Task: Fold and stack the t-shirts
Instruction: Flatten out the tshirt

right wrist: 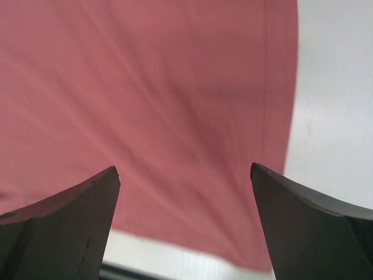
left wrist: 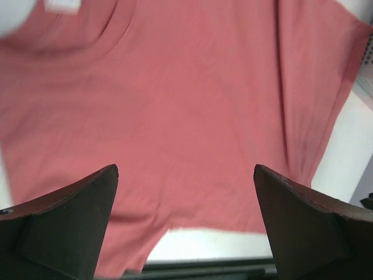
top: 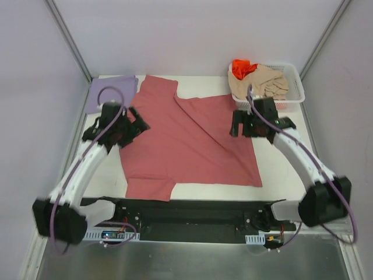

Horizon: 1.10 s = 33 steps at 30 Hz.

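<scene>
A dusty rose-red t-shirt (top: 186, 140) lies spread on the white table, a diagonal crease across it. It fills the left wrist view (left wrist: 186, 105) and the right wrist view (right wrist: 157, 93). A lavender-purple t-shirt (top: 112, 93) lies folded at the back left. A beige t-shirt (top: 262, 83) and a bright orange one (top: 242, 68) sit in the basket. My left gripper (top: 139, 123) hovers open over the red shirt's left edge, and shows empty in its own view (left wrist: 185, 175). My right gripper (top: 243, 123) hovers open over the shirt's right edge, empty in its own view (right wrist: 183, 175).
A white plastic mesh basket (top: 296, 87) stands at the back right, just behind my right gripper. Bare white table (top: 280, 169) lies right of the red shirt. A black rail (top: 186, 213) runs along the near edge. Grey walls enclose the table.
</scene>
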Tool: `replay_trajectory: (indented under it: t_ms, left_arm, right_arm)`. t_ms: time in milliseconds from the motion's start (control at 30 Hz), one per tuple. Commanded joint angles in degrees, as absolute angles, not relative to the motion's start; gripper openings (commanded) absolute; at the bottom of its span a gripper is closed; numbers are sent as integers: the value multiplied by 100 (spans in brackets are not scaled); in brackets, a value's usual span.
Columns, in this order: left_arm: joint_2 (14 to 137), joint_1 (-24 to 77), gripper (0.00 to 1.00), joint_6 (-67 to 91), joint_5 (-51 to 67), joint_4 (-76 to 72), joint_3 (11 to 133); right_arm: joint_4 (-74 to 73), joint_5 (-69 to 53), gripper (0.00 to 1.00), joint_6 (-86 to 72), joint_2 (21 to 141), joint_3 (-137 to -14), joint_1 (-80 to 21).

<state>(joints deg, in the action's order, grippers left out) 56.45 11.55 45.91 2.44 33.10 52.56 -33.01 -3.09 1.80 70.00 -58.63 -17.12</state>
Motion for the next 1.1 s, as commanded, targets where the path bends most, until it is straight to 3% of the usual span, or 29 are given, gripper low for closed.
replay_trajectory:
  t_ms: [0,167,367,633,1067]
  left_arm:
    - [7975,1143,99,3737,186,1952,6755]
    - [10130,985,99,3401,262,1951,8303]
    - [11416,782,99,3507,413,1951,8587]
    - [11277,431,99,3384,-527,2381,7964]
    - [11189,44,99,3331,-606,2505,7366]
  right_arm:
    - [-2275,-886,96,474,9196,-7790,-1731]
    - [-2952,-1029,96,633,11238,-9859,-1793]
    - [-3322,-686,96,738,12469,-10651,-1811]
    - [-3559,-167,96,571,12867,-10495,-1767]
    - [-3525,588,96,9,12814,-10177,-1090]
